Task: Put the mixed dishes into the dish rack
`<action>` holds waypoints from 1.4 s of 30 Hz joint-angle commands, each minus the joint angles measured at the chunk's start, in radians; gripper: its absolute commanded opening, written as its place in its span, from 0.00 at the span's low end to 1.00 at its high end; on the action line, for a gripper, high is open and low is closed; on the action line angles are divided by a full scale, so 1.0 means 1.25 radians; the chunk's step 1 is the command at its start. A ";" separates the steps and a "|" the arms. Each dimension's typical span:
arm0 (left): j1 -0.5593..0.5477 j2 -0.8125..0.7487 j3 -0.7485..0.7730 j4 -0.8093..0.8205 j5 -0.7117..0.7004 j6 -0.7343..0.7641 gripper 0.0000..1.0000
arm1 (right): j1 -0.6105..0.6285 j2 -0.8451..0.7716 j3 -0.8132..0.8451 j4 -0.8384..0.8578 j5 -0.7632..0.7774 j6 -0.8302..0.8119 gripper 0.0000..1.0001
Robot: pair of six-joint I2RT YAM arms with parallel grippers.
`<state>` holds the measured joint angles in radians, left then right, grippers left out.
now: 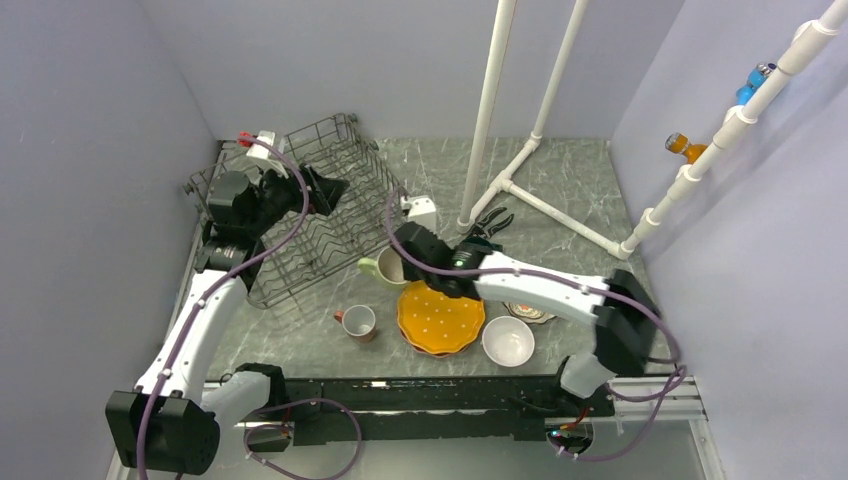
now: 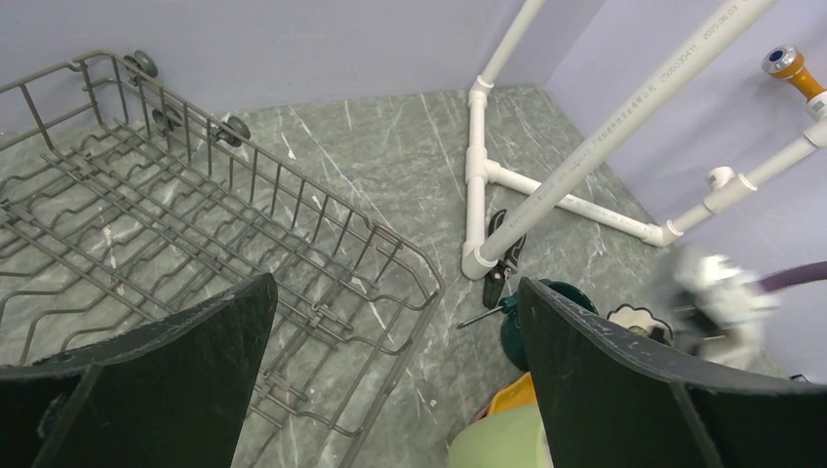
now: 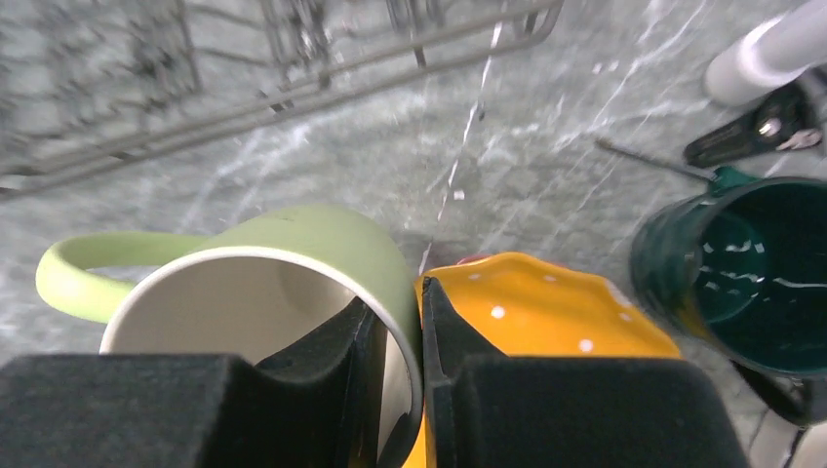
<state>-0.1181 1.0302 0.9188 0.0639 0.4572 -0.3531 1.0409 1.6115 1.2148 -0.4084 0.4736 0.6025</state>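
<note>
The dark grey wire dish rack [image 1: 300, 215] stands at the back left and holds no dishes; it also shows in the left wrist view [image 2: 195, 234]. My left gripper [image 1: 322, 190] [image 2: 395, 380] hangs open and empty over the rack's right side. My right gripper [image 1: 405, 262] [image 3: 417, 341] is shut on the wall of the pale green mug [image 1: 385, 268] [image 3: 293, 244], one finger inside and one outside. The mug is just right of the rack, at the edge of the orange dotted plates [image 1: 440, 320] [image 3: 546, 322]. The dark teal mug [image 3: 751, 263] stands to the right.
A small pink mug [image 1: 358, 322], a white bowl [image 1: 507, 340] and a patterned bowl [image 1: 530, 312] sit near the front. Black-handled pliers [image 1: 492, 222] and a green screwdriver [image 3: 649, 161] lie by the white pipe frame [image 1: 500, 110]. The small white block [image 1: 420, 210] by the rack's corner is the camera on my right gripper.
</note>
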 commanded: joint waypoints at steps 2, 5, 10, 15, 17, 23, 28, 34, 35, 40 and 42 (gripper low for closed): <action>0.005 0.039 0.060 0.014 0.073 -0.027 0.99 | -0.004 -0.218 -0.124 0.213 0.086 -0.052 0.00; 0.004 0.104 0.095 0.006 0.165 -0.072 0.99 | -0.011 -0.313 -0.217 0.263 0.150 -0.087 0.00; -0.029 0.298 0.160 0.070 0.427 -0.270 0.92 | -0.034 -0.466 -0.303 0.250 0.309 -0.164 0.00; -0.147 0.407 0.093 0.399 0.544 -0.534 0.91 | -0.054 -0.623 -0.399 0.350 0.407 -0.309 0.00; -0.198 0.438 0.070 0.519 0.555 -0.621 0.91 | -0.060 -0.681 -0.450 0.443 0.341 -0.412 0.00; -0.291 0.564 0.023 0.945 0.559 -0.984 0.86 | -0.061 -0.797 -0.571 0.651 0.051 -0.664 0.00; -0.323 0.694 0.044 1.278 0.533 -1.266 0.72 | -0.060 -0.752 -0.567 0.720 0.050 -0.740 0.00; -0.337 0.618 0.017 1.030 0.547 -1.056 0.71 | -0.061 -0.702 -0.544 0.797 0.132 -0.814 0.00; -0.337 0.592 0.014 0.960 0.543 -1.002 0.72 | -0.061 -0.699 -0.541 0.806 0.134 -0.826 0.00; -0.341 0.441 0.075 0.306 0.463 -0.557 0.77 | -0.061 -0.685 -0.530 0.837 0.129 -0.904 0.00; -0.345 0.416 0.116 0.156 0.420 -0.469 0.79 | -0.060 -0.683 -0.523 0.849 0.113 -0.912 0.00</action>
<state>-0.5339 1.6634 0.9569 0.8104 1.0679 -1.3506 0.9665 0.7666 0.4778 0.4538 0.6205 -0.4648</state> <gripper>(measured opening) 0.772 0.177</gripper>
